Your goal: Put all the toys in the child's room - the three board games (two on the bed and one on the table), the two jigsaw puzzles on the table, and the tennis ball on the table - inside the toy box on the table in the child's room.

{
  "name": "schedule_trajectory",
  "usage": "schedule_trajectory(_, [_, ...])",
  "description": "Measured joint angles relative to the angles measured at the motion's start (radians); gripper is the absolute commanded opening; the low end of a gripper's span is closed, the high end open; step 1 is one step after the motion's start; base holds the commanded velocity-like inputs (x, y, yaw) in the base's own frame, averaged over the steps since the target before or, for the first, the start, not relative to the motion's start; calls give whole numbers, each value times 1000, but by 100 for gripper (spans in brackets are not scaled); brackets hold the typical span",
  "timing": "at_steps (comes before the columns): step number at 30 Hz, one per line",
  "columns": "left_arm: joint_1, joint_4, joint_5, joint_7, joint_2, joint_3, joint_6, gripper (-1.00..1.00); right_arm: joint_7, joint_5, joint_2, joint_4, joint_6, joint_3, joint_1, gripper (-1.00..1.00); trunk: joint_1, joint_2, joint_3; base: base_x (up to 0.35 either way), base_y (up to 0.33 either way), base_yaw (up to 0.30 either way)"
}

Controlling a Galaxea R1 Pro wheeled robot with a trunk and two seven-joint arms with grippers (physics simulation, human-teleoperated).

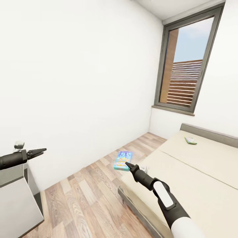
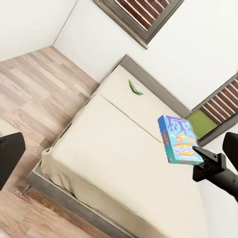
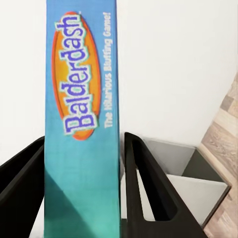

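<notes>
Head view first: the right gripper (image 1: 127, 164) is seen extended forward over the near corner of the bed (image 1: 198, 172), clamped on the blue board game (image 1: 123, 160), which is held out beyond the fingertips above the wood floor (image 1: 86, 195). The box's long axis is judged to run onward from the gripper, roughly in line with the forearm. A 2nd game, the green-edged box (image 1: 190, 140), lies flat on the bed near the headboard end — well apart from both arms, and nearer the right arm than the left. The left gripper (image 1: 37, 152) is held at the far left above a grey cabinet (image 1: 16, 198); its fingers are wide open and nothing is held. The toy box and table are not to be found in this frame, so a turn of the base is judged necessary before the held box can be deposited.

Left wrist view: the right gripper (image 2: 201, 151) is seen from the side, pinching the blue board game (image 2: 177, 139) by 1 short end, the box tilted over the bed (image 2: 119, 153). The green-edged box (image 2: 135, 88) rests on the mattress beyond.

Right wrist view: the blue board game (image 3: 82, 124) — printed "Balderdash" — stands lengthwise between the 2 dark fingers (image 3: 144, 193), both pressed against its faces. The grey cabinet (image 3: 198, 183) is seen behind, against the white wall.
</notes>
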State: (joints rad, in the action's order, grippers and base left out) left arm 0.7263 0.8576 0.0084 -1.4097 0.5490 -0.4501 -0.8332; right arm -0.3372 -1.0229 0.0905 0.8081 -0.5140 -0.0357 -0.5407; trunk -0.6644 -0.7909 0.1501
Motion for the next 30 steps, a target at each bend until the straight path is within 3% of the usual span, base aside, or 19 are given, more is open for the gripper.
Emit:
schedule_trajectory(7, [0, 0, 0, 0, 0, 1, 0, 100, 1, 2, -1, -1, 2, -43, 0, -100, 27, 49, -28, 0, 0, 243])
schedule_trajectory(26, [0, 0, 0, 0, 0, 1, -1, 100, 1, 2, -1, -2, 2, -48, 0, -100, 100, 182, -104, 0, 0, 244])
schedule_trajectory(30, [0, 0, 0, 0, 0, 1, -1, 100, 2, 2, -1, -2, 2, -48, 0, -100, 100, 183, -108, 0, 0, 244])
